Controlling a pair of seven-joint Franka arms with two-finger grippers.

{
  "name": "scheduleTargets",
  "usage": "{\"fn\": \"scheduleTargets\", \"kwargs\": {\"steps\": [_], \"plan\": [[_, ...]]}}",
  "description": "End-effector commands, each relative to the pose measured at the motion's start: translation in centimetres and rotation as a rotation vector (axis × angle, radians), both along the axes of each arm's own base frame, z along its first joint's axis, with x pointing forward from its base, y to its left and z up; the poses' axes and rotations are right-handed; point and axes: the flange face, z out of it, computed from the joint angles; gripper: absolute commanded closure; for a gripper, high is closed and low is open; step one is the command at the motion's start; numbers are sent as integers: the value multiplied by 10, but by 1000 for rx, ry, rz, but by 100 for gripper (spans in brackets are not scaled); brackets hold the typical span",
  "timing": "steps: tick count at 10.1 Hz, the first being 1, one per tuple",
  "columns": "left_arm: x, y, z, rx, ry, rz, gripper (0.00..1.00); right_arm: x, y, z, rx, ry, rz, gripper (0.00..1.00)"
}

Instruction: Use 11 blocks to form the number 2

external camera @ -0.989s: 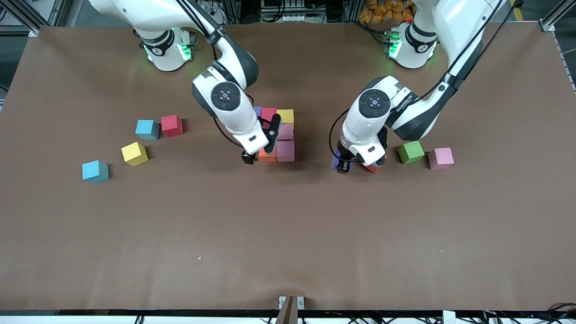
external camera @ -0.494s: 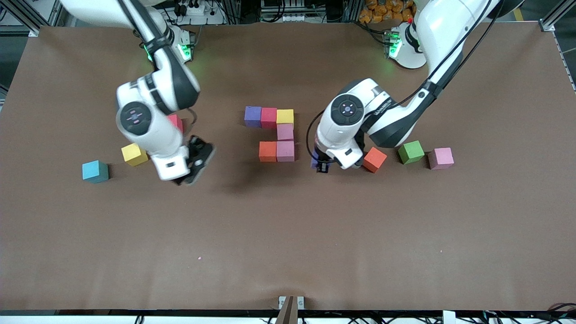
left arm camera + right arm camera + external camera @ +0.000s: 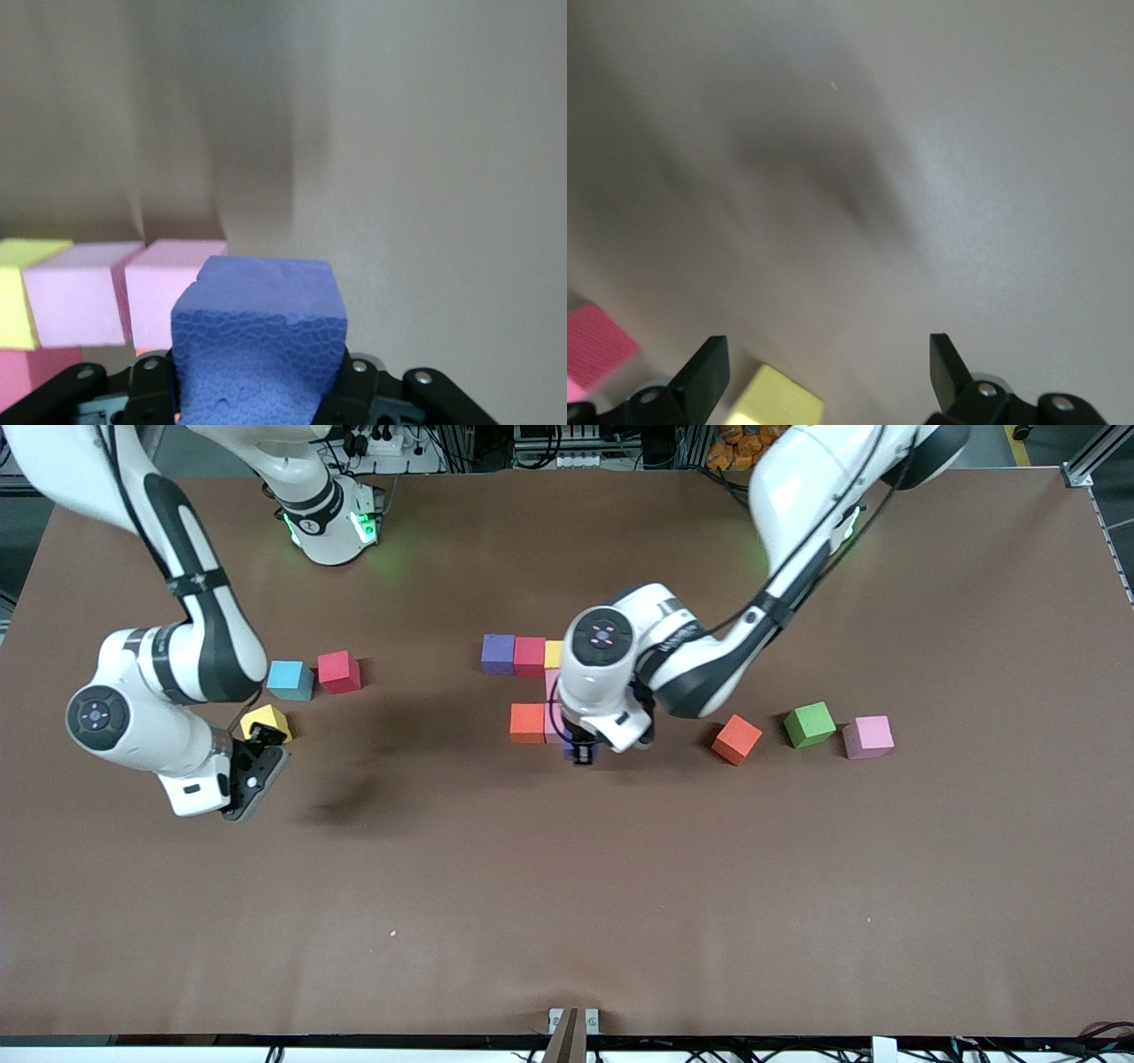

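The right gripper (image 3: 257, 766) hangs with fingers spread wide and empty over bare table beside a yellow block (image 3: 265, 722) — a light blue block (image 3: 290, 679) and a red block (image 3: 339, 670) lie farther from the front camera. Mid-table stands the partly built number 2 (image 3: 529, 685). Over its nearer edge, the left gripper (image 3: 582, 751) is clamped on a purple block (image 3: 260, 341). An orange block (image 3: 737, 739), a green block (image 3: 809, 724) and a pink block (image 3: 867, 736) lie toward the left arm's end.

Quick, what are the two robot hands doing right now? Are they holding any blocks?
Left tool: shut on the purple block, beside the pink blocks.
Right tool: open, holding nothing, by the yellow block.
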Motion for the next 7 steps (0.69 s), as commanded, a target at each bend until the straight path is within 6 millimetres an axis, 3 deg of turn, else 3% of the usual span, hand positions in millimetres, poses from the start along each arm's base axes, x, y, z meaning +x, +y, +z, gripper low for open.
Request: {"fn": "scheduleTargets", "kwargs": {"steps": [1,3,7], "plan": [[-15,-41,-9,2,-27,52,61,-1,-27,-17,27,12,204,0],[-30,-63,-9,-48,-55,57,60,-11,-57,-25,54,43,333,0],[-62,-94,-15,-81,-91,63,60,-16,-116,-16,64,21,580,0]]}}
